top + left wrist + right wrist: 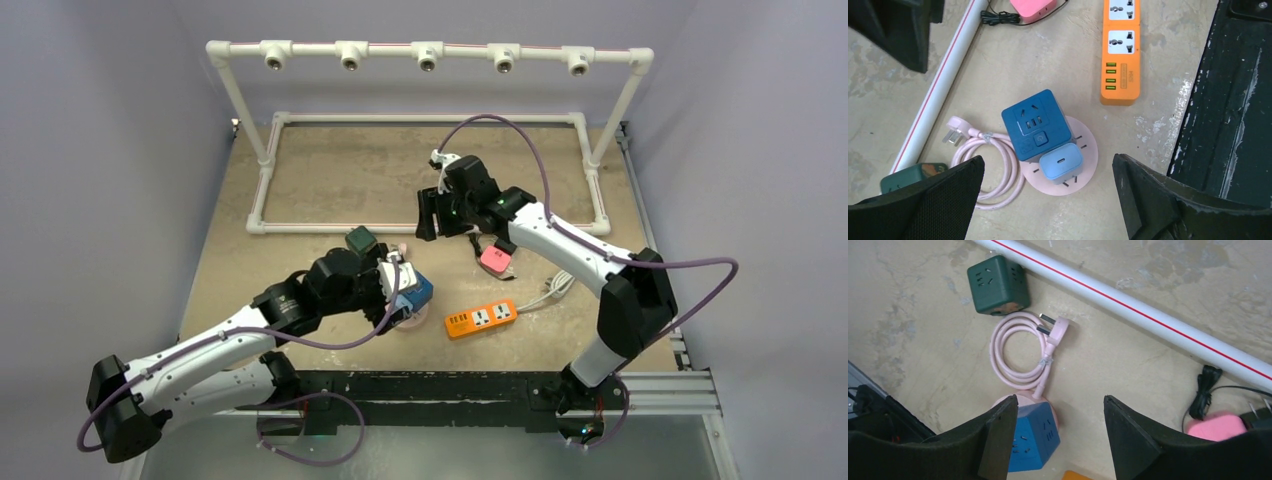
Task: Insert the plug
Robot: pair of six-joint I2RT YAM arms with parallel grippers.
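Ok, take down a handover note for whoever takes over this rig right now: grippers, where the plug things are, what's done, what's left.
Left gripper: open, empty, hovering over the blue cube and light blue charger, which both sit on the pink round base.
Right gripper: open, empty, raised above the table.
Pink plug: lying loose on the table near the green cube, in no socket.
Orange power strip: visible sockets empty.
Done: the charger looks seated, though I can't confirm it.
Left: probably grasp the pink plug and insert it.
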